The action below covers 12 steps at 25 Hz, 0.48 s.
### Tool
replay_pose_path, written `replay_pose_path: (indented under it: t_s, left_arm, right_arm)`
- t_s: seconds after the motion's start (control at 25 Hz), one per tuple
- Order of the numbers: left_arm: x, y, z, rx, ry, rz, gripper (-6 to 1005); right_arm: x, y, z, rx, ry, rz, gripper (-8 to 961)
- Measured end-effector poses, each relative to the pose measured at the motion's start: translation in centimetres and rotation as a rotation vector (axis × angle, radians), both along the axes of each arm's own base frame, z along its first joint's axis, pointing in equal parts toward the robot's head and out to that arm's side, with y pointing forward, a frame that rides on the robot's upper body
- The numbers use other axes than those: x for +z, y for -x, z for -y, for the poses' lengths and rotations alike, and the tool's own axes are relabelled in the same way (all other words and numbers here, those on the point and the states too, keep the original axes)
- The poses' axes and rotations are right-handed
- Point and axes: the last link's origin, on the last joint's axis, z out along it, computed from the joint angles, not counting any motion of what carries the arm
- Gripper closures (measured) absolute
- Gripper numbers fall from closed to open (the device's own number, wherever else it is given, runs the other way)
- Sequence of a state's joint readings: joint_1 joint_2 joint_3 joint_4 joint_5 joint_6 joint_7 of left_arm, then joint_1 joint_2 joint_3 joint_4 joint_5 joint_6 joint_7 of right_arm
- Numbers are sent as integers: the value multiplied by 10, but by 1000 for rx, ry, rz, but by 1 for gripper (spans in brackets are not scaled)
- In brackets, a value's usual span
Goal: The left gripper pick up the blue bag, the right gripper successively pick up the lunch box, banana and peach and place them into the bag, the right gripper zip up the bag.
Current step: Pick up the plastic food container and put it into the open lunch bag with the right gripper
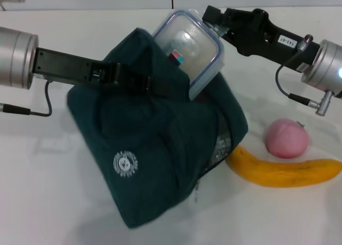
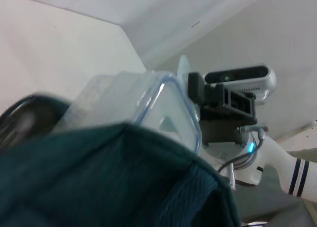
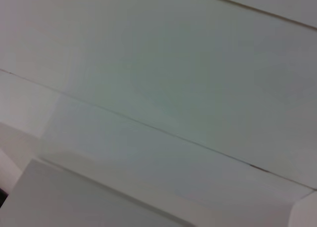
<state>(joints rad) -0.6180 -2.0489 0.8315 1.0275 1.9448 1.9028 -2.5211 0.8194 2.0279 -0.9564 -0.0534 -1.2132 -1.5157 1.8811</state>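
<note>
The blue bag [image 1: 155,154] hangs tilted above the table, its logo facing me. My left gripper [image 1: 140,83] is shut on the bag's top edge and holds it up. The lunch box [image 1: 189,47] stands tilted in the bag's opening, its lower part inside and its upper part sticking out. My right gripper [image 1: 215,21] is shut on the box's upper corner. The left wrist view shows the box [image 2: 163,108] above the bag's fabric [image 2: 99,182], with the right gripper [image 2: 195,95] behind it. The banana [image 1: 286,171] and the peach [image 1: 287,138] lie on the table to the right of the bag.
The white table [image 1: 48,202] extends around the bag. The banana's near end lies close to the bag's lower right side. The right wrist view shows only pale wall panels [image 3: 158,88].
</note>
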Motion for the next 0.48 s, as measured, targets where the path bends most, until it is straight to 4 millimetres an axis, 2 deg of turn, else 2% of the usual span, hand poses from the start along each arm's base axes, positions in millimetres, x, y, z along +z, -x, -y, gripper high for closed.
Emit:
replay_pose_path:
  t_s: [0.32, 0.48]
  left_arm:
    - [5, 4, 0, 5, -18, 5, 959]
    - [-2, 0, 0, -5, 20, 16, 959]
  right_arm:
    - [-1, -18, 6, -54, -4, 13, 856]
    - [0, -15, 5, -40, -8, 13, 856]
